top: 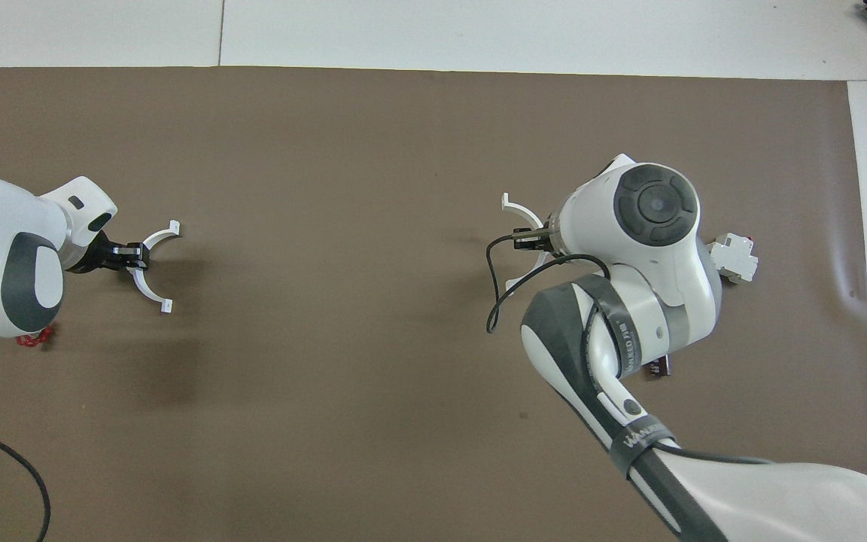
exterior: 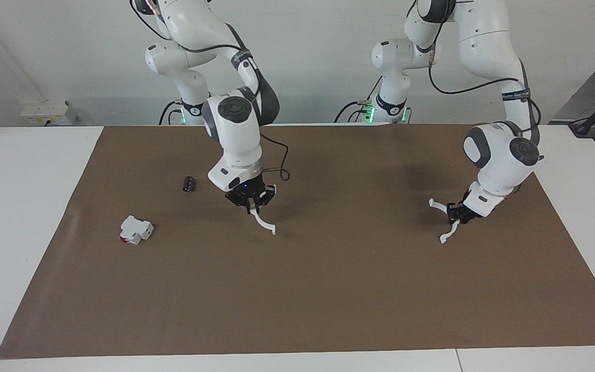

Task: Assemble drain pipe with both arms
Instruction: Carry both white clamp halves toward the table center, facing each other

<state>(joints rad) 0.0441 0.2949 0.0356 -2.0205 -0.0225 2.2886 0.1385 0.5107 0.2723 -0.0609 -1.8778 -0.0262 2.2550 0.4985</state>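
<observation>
In the overhead view, the small dark cylinder (top: 659, 368) is largely covered by the right arm (top: 614, 331); only an edge is seen. One corner of the white box (top: 734, 258) is hidden by the same arm. Part of the right gripper's fingers is covered by the wrist. A red item (top: 32, 339) beneath the left arm (top: 4, 263) is mostly concealed and cannot be identified.
</observation>
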